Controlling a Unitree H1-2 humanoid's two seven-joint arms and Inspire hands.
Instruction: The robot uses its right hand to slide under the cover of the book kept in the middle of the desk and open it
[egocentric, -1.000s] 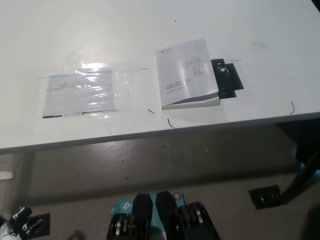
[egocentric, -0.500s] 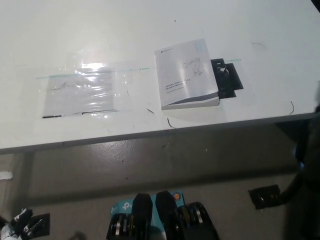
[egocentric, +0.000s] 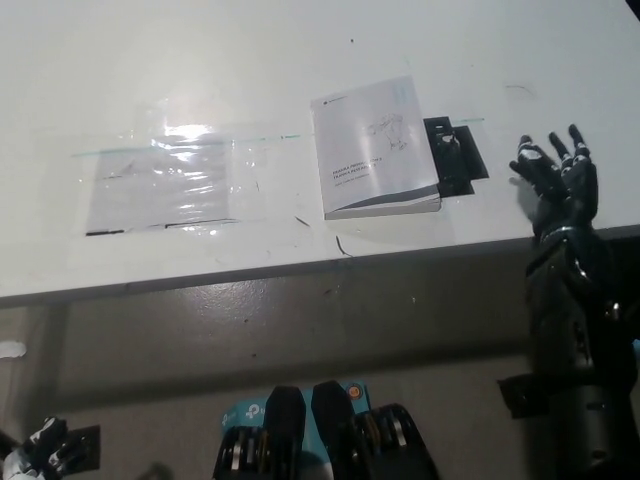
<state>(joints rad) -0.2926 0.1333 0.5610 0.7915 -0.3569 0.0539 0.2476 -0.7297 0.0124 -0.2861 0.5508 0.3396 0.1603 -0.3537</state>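
The closed book (egocentric: 375, 150) lies at upper centre of the frame on the white desk (egocentric: 250, 60), while the black right hand (egocentric: 556, 175), fingers spread and empty, hovers at right, well apart from it, and the white left hand (egocentric: 35, 450) sits at lower left, its state unclear.

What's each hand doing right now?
Right hand: open, fingers spread, holding nothing, right of the book.
Left hand: bottom left corner, state cannot be told.

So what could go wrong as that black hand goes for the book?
The book lies flat and shut, so the right hand, open with fingers spread, might push it along the desk rather than get under the cover. A black object sits against the book's right side, where the hand would likely come in, and could snag it. The left hand rests low, too far to steady anything.
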